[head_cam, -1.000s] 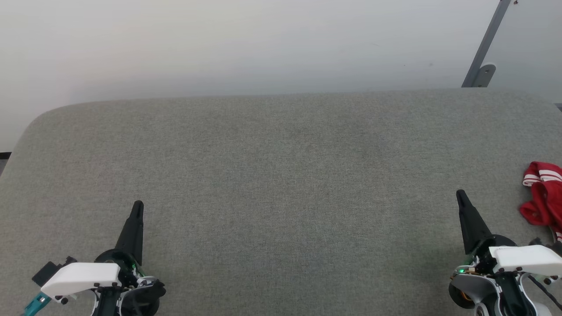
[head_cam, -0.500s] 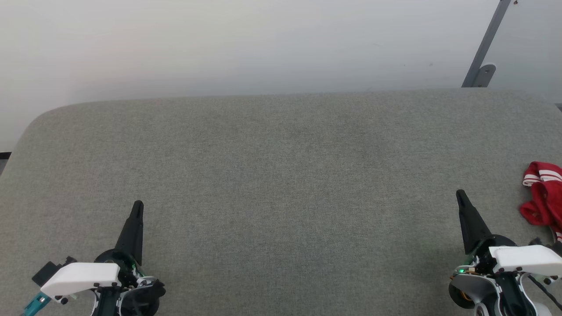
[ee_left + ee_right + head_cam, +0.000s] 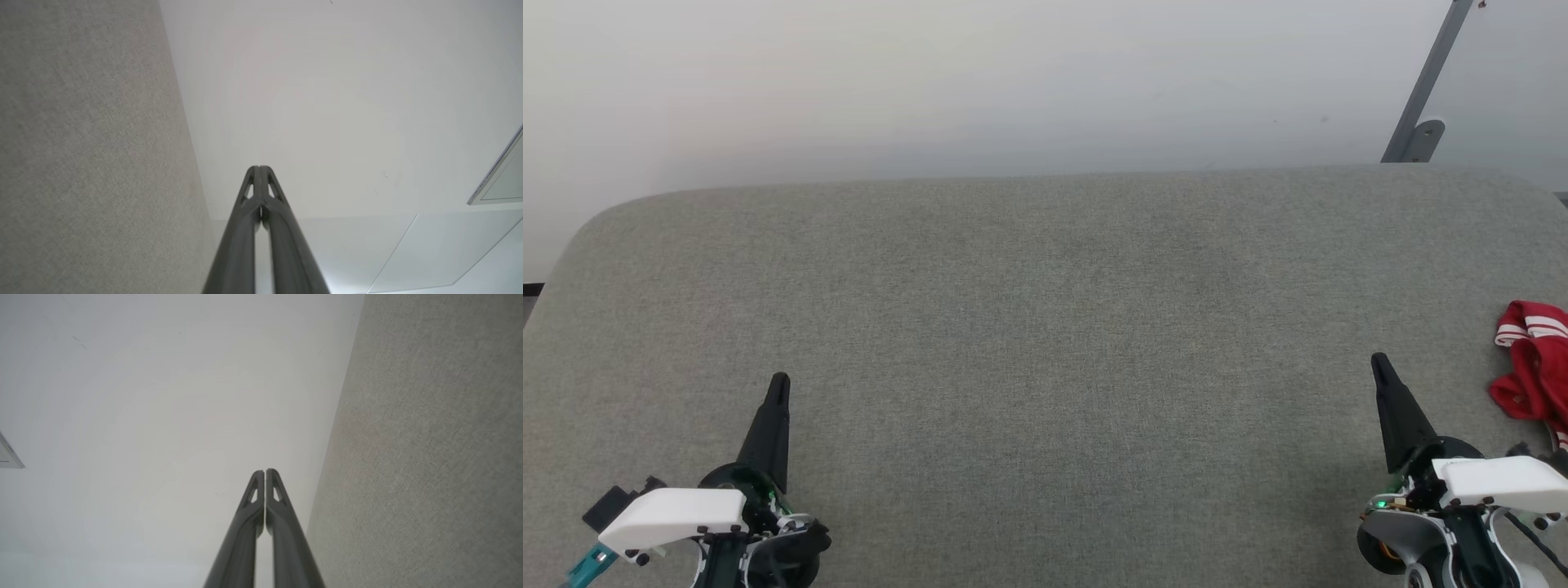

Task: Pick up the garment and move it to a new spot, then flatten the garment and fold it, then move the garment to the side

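Observation:
The garment [image 3: 1534, 363], red with white-striped trim, lies bunched at the right edge of the grey fabric table [image 3: 1045, 327], partly cut off by the head view's border. My right gripper [image 3: 1379, 361] hovers at the lower right, a little to the left of the garment and apart from it, fingers pressed together and empty. At the lower left my left gripper [image 3: 779, 380] is also shut with nothing in it. In the wrist views the left gripper [image 3: 259, 167] and the right gripper [image 3: 264, 471] each show both fingers touching at their tips.
A pale wall [image 3: 1013, 82] rises behind the table's far edge. A grey metal post with a bracket [image 3: 1421, 114] stands at the back right. The table's rounded far-left corner [image 3: 596, 216] drops off to the floor.

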`<state>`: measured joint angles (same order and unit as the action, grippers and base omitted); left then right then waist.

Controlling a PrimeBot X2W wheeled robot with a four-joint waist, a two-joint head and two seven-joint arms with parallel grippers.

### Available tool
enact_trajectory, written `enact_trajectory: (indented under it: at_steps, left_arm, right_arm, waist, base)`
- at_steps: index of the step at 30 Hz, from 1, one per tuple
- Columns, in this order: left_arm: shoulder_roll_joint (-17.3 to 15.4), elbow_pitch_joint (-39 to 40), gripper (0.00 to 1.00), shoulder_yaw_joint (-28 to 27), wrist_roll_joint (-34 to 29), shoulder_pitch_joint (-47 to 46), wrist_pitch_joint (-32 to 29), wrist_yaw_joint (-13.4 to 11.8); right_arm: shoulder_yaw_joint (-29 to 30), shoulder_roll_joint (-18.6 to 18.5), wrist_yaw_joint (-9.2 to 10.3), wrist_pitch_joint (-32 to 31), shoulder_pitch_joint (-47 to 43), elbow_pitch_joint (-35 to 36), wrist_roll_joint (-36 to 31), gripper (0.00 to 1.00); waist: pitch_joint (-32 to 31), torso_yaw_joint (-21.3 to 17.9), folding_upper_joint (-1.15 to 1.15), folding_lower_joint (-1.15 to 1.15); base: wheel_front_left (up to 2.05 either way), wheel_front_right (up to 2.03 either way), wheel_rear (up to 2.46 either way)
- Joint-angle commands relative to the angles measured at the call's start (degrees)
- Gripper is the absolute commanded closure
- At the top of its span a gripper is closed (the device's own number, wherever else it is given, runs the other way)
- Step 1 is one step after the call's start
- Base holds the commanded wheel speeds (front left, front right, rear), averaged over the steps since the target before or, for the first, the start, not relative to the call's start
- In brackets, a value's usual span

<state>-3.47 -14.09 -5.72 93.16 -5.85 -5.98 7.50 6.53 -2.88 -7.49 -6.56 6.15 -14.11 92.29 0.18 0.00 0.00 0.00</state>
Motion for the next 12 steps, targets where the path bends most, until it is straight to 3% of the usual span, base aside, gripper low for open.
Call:
enact_trajectory:
  at_steps: [1,12]
  left_arm:
    - [0.08,0.04,1.0,-0.22,-0.29,-0.71,-0.12,-0.02]
    - [0.17,0.04,1.0,-0.33,-0.39,-0.72,-0.24,-0.02]
  right_arm:
    - [-0.04,0.1,0.0,-0.07,0.29,-0.01,0.22,1.0]
    - [-0.07,0.09,0.0,-0.07,0.29,0.0,0.23,1.0]
  waist:
    - [0.0,0.0,0.0,0.0]
    - [0.0,0.0,0.0,0.0]
  base:
    - [0.0,0.0,0.0]
    - [0.0,0.0,0.0]
